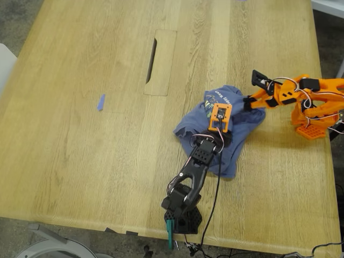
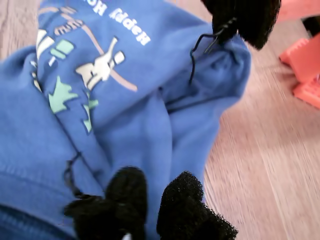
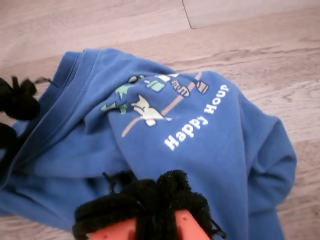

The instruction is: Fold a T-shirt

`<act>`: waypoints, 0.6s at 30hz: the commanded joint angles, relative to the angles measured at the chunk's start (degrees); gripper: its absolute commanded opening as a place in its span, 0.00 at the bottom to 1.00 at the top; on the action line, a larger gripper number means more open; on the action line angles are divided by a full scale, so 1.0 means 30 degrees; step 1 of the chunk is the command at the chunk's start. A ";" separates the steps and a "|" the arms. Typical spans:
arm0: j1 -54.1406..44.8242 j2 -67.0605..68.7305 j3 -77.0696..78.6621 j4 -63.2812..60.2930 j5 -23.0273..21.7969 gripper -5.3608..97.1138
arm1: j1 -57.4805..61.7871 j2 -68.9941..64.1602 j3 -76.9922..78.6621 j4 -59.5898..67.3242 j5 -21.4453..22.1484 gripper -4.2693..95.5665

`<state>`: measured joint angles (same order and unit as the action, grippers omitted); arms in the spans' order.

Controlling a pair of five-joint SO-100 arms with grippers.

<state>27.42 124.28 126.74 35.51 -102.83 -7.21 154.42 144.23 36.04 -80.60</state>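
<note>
The black arm's base sits nearest; beyond it my first gripper, nearly closed, presses on the bunched T-shirt. My second gripper pinches its far edge. Better to lift both corners evenly, spreading the cloth flat.

Black arm reaching up from the exterior view's lower edge, my first gripper low, padded jaws slightly parted, orange arm extended from the exterior view's right, my second gripper low, pads together.
</note>
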 commanded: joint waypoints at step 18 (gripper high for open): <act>-0.3779 -0.1406 0.1641 -0.4424 -0.0557 0.08 | -0.0234 -0.7646 0.0967 -0.9639 0.0381 0.04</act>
<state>17.75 117.07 131.92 23.91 -104.06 -8.79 131.48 146.87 8.79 -79.98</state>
